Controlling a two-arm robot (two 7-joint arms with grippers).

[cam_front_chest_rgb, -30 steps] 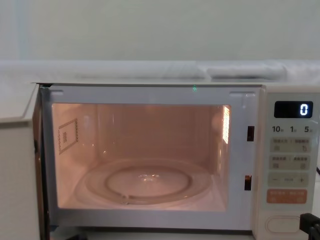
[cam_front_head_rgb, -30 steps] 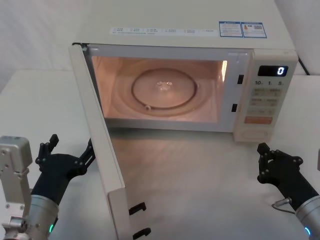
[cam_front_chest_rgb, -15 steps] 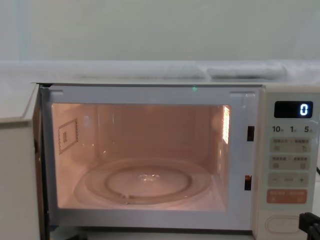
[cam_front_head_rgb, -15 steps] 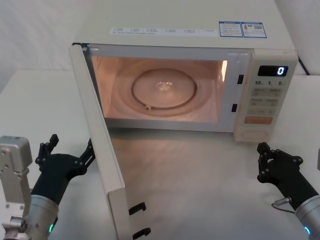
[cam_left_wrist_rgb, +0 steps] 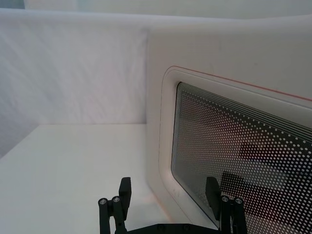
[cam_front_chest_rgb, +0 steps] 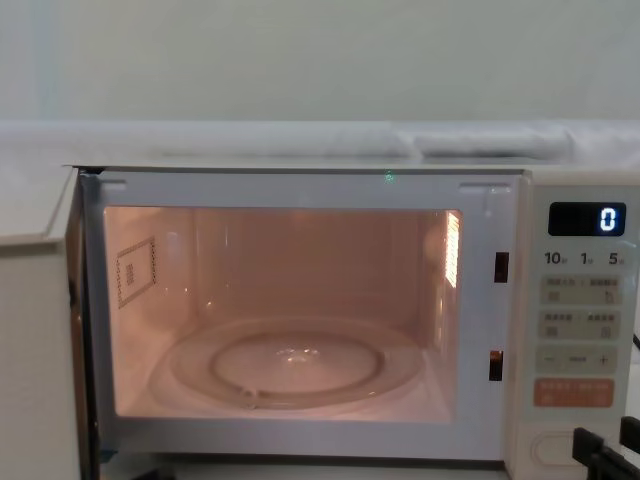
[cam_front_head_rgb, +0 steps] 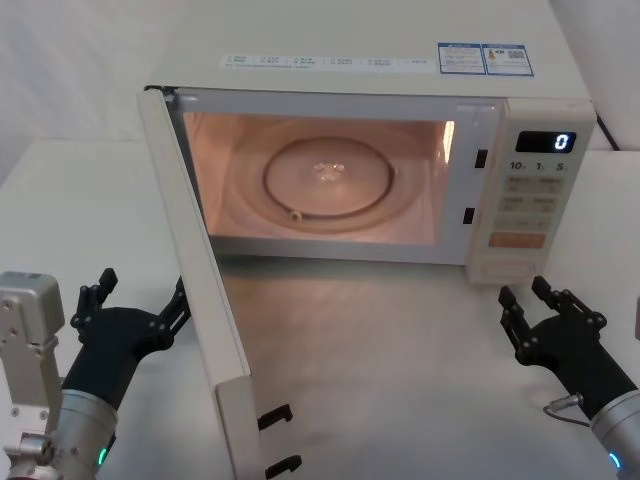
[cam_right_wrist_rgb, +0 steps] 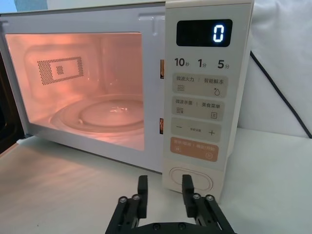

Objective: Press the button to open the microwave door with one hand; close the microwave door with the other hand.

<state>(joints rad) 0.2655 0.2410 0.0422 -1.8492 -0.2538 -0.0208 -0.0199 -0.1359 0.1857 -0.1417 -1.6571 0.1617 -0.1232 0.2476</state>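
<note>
The microwave door (cam_front_head_rgb: 200, 290) stands swung wide open to the left, edge-on in the head view; its dotted dark window (cam_left_wrist_rgb: 234, 146) is in the left wrist view. My left gripper (cam_front_head_rgb: 140, 300) is held open a little above the table just outside the door's outer face, fingers (cam_left_wrist_rgb: 122, 192) spread, not touching it. The wide cream button (cam_right_wrist_rgb: 204, 180) sits at the bottom of the control panel (cam_front_head_rgb: 510, 268). My right gripper (cam_front_head_rgb: 527, 297) is open, low over the table just in front of the button (cam_front_chest_rgb: 560, 448), and holds nothing (cam_right_wrist_rgb: 165, 187).
The lit cavity holds a glass turntable (cam_front_head_rgb: 330, 178). The control panel's display (cam_right_wrist_rgb: 204, 33) reads 0, with an orange key (cam_right_wrist_rgb: 194, 150) above the button. A black cable (cam_right_wrist_rgb: 278, 92) runs behind on the right. White table (cam_front_head_rgb: 400, 350) lies before the open cavity.
My right gripper's fingers have spread from shut to open, staying in front of the button. The door and the left gripper have not moved.
</note>
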